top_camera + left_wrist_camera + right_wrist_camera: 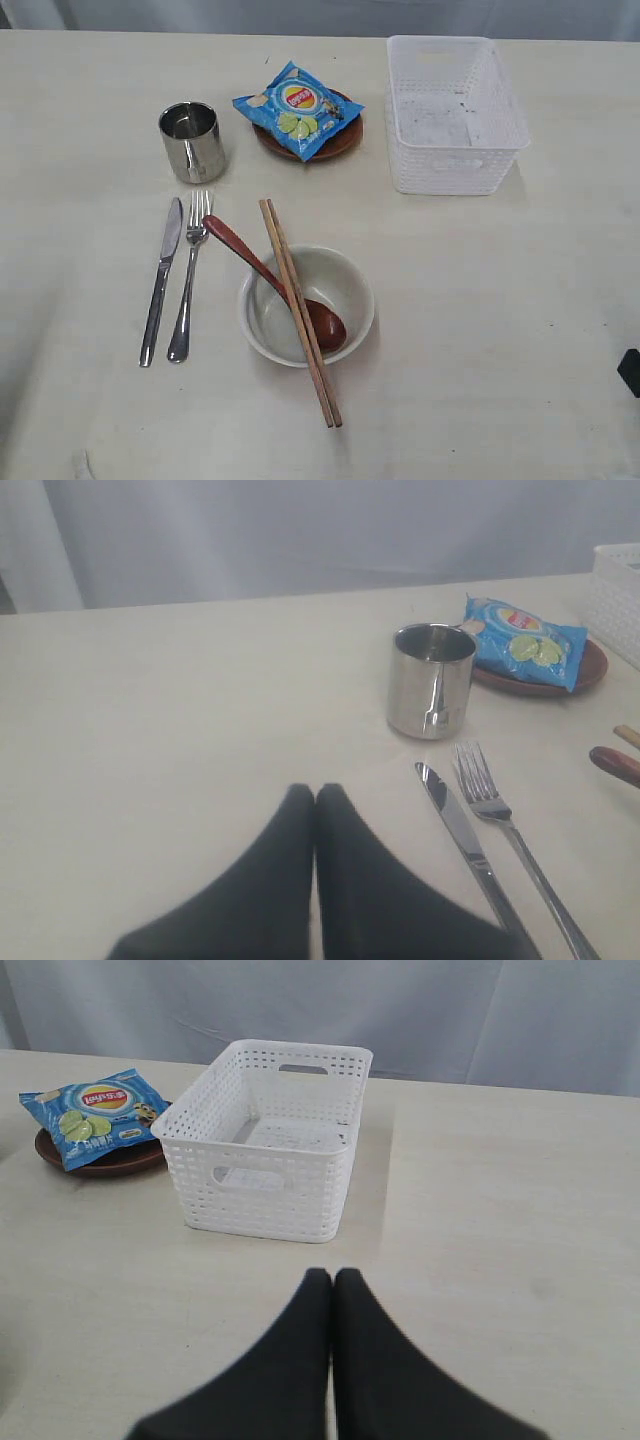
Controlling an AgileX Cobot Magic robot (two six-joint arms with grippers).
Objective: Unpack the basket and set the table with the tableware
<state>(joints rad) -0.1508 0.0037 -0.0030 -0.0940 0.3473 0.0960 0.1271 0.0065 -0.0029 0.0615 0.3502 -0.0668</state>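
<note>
The white lattice basket (455, 110) stands empty at the back right of the cream table (520, 320). A steel cup (191, 142) stands back left, with the knife (161, 280) and fork (190, 275) lying side by side in front of it. The pale bowl (300, 305) holds the reddish-brown spoon (275, 280), and two chopsticks (298, 310) lie across its rim. A brown plate (345, 142) sits beside the basket. My left gripper (315, 792) is shut and holds nothing, held well above the table. My right gripper (332, 1276) is shut and empty, in front of the basket (265, 1140).
A blue crisp packet (298, 108) lies on the brown plate. A dark piece of the right arm (630, 370) shows at the right edge of the exterior view. A pale curtain hangs behind the table's far edge.
</note>
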